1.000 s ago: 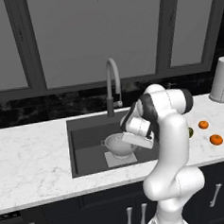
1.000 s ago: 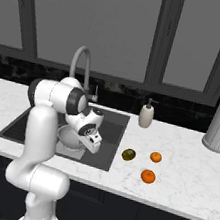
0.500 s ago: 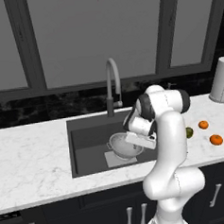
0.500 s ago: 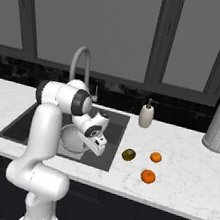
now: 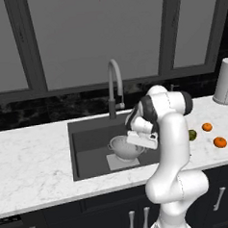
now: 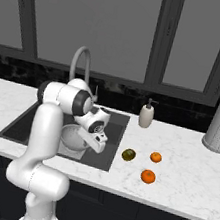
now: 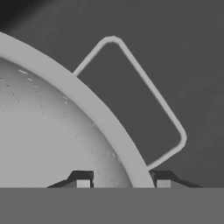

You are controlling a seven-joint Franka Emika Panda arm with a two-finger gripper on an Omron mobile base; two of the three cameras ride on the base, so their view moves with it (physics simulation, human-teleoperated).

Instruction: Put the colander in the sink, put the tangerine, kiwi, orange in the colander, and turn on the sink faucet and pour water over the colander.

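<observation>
Since a second ago the arm has lifted a little and the colander [image 5: 124, 147] is still tilted at the gripper over the lighter patch at the bottom of the sink [image 5: 86, 137]. From the hand, the end effector [image 7: 119, 180] straddles the colander's rim beside a loop handle, its two tips standing slightly apart on either side of the rim. Whether they press on the metal or have just let go I cannot tell.

Placing the colander looks nearly done; the step in hand is the release. On the table [image 6: 184, 160] to the right of the sink lie the kiwi [image 6: 129, 155], the tangerine [image 6: 156, 157] and the orange [image 6: 147, 176], all untouched. Next, the arm should likely rise clear of the basin without tipping the colander, then swing right to the nearest fruit.
</observation>
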